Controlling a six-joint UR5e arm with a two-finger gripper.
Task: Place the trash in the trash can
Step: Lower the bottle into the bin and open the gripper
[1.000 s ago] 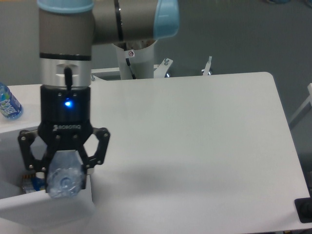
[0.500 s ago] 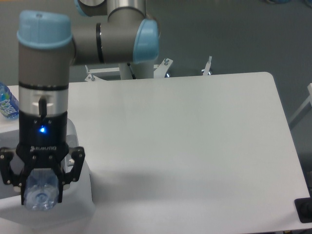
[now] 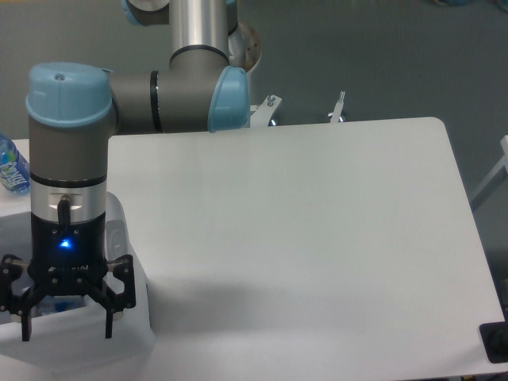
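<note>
- One arm is all there is to watch, its grey and pale-blue joints folded over the left side of the white tabletop [image 3: 302, 230].
- The wrist points down at a slant, a small blue light glowing on its black collar.
- The pincer [image 3: 67, 316] hangs over the trash can [image 3: 131, 333], its black fingers [image 3: 109, 305] spread wide with nothing clamped between them.
- That trash can sits at the tabletop's lower left corner, a big white bin with a thick rounded rim; a small white latch shows on its right wall.
- Just below the pincer's palm, between the spread fingers, there is a faint bluish, glassy patch inside the bin; it may be the crushed bottle [image 3: 57, 305], but it is too hidden to be sure.
- The paper scrap I cannot make out from here; the arm covers most of the bin's opening.
- At the far left edge stands a water bottle [image 3: 11, 167] with a blue label, tilted, well apart from the pincer.
</note>
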